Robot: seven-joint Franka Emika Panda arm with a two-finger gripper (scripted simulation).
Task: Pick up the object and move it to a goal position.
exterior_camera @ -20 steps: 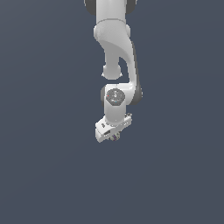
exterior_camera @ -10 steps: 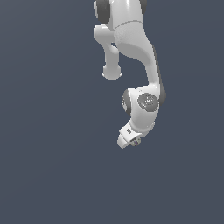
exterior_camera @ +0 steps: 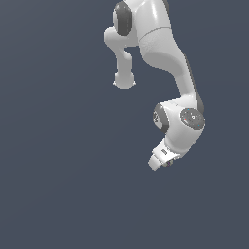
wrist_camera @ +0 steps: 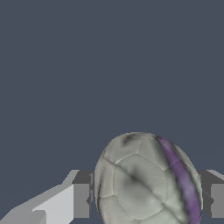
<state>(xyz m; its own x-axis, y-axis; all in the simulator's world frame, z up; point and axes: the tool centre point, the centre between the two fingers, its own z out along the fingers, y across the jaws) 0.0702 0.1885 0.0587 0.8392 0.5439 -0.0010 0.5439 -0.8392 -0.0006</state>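
Arm: the white Panda arm (exterior_camera: 168,53) reaches down from the top of the exterior view, bends at a rounded wrist joint, and ends low and toward the exterior view's right.

Claw: the claw (exterior_camera: 159,161) sits at the tip of the arm, tilted toward the exterior view's left. In the exterior view it is too small to make out how the fingers stand. In the wrist view the claw (wrist_camera: 146,200) is clenched on the ball, with a dark finger pad (wrist_camera: 81,199) pressed to one side of it and the other pad at the opposite side.

Ball: the ball (wrist_camera: 148,179) is held between the two finger pads, touching both. It is mottled whitish-grey with seamed panels, and a purple stripe runs down one side. It fills much of the near part of the wrist view. In the exterior view I cannot pick it out at the claw.

Surroundings: a plain, even dark blue-grey background (exterior_camera: 58,170) fills both views; no counter edge shows.
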